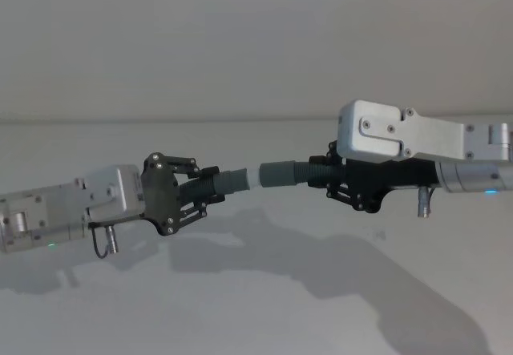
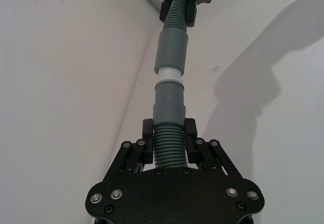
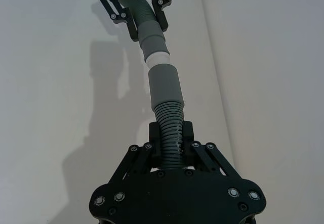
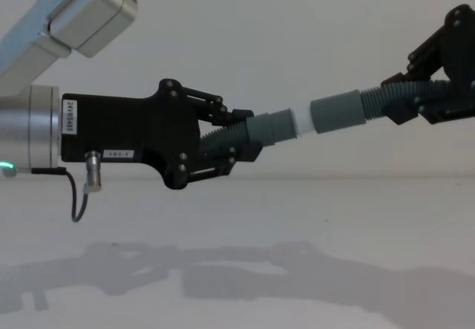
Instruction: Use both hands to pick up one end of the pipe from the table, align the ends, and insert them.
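Both pipe pieces hang in the air above the white table [image 1: 264,307]. My left gripper [image 1: 205,187] is shut on the corrugated part of the white-tipped piece [image 1: 231,182], seen close in the left wrist view [image 2: 168,110]. My right gripper [image 1: 331,175] is shut on the corrugated part of the other piece [image 1: 282,172], whose smooth grey cuff [image 3: 163,85] faces the left one. The white tip [image 4: 300,122] meets the mouth of that cuff [image 4: 338,112] and a short white band still shows between the two cuffs. The pieces lie nearly in one line, slightly bent at the joint.
The arms' shadows fall on the table below [image 4: 237,269]. A pale wall [image 1: 256,42] stands behind the table's far edge.
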Available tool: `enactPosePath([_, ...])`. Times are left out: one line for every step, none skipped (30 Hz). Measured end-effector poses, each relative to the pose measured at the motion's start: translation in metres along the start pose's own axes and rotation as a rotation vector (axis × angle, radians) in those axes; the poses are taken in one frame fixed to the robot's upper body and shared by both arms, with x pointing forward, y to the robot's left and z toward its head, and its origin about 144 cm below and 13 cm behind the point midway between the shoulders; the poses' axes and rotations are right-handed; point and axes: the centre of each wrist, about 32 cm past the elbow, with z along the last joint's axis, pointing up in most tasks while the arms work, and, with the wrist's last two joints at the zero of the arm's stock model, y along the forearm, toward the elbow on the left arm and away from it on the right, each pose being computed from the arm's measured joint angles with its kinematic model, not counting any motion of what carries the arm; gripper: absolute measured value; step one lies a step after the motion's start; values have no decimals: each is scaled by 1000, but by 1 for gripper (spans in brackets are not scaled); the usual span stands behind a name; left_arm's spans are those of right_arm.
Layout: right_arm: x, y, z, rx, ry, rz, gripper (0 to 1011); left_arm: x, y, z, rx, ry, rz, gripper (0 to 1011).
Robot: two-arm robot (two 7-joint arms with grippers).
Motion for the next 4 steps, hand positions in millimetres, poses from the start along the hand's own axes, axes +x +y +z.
enactPosePath([0,0,0,0,0,0,222,0,0,0,0,0,0,320])
enactPosePath([0,0,0,0,0,0,223,0,0,0,0,0,0,320])
enactPosePath([0,0,0,1,0,0,222,0,0,0,0,0,0,320])
enactPosePath([0,0,0,1,0,0,222,0,0,0,0,0,0,320])
